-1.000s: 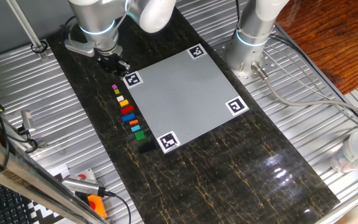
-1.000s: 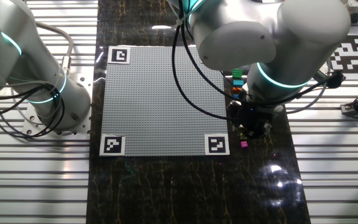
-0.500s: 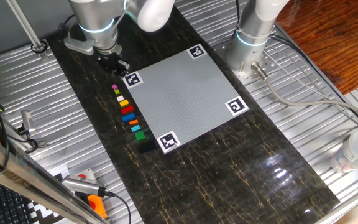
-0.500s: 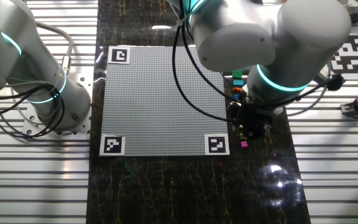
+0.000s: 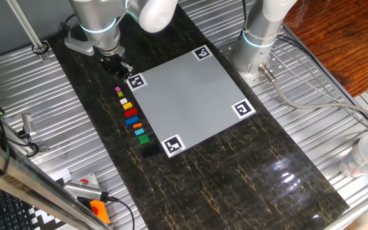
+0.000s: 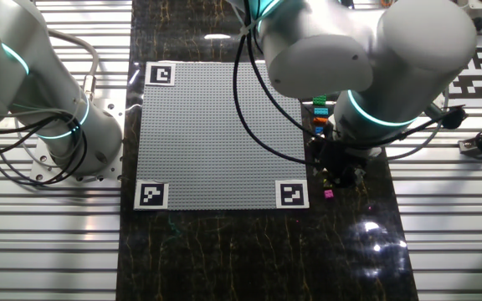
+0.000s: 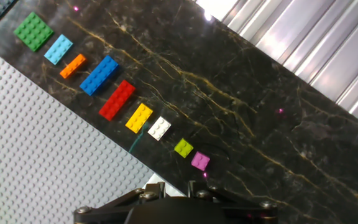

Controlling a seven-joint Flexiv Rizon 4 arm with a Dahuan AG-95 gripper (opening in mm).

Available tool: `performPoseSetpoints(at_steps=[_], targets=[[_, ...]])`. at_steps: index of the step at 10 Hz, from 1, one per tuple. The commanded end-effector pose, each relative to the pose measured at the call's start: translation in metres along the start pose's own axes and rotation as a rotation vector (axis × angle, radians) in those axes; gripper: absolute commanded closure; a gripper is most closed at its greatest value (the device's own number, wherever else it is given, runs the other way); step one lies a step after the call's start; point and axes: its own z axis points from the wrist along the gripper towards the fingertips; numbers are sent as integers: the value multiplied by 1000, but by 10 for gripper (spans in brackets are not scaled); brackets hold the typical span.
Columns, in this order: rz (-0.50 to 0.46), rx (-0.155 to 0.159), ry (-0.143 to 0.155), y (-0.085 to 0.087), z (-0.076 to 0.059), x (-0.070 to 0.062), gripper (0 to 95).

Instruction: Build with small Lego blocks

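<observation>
Ten blocks [image 7: 118, 99] are laid in one slanting row on the dark table [image 7: 241, 93] beside the grey plate [image 7: 36, 155] — pink, olive, white, yellow, red, blue, orange, light blue, green, dark grey. The gripper [image 5: 115, 64] is held above the pink end; it is open only a little.

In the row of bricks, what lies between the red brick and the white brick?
One yellow brick lies between the red brick and the white brick. The hand view shows it best.
</observation>
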Motion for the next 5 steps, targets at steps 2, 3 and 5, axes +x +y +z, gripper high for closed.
performPoseSetpoints(at_steps=[2,3,5], targets=[[23,3,-14,0,0,0,570],[30,-1,-14,0,0,0,570],[46,-5,-21,-16,11,0,570]])
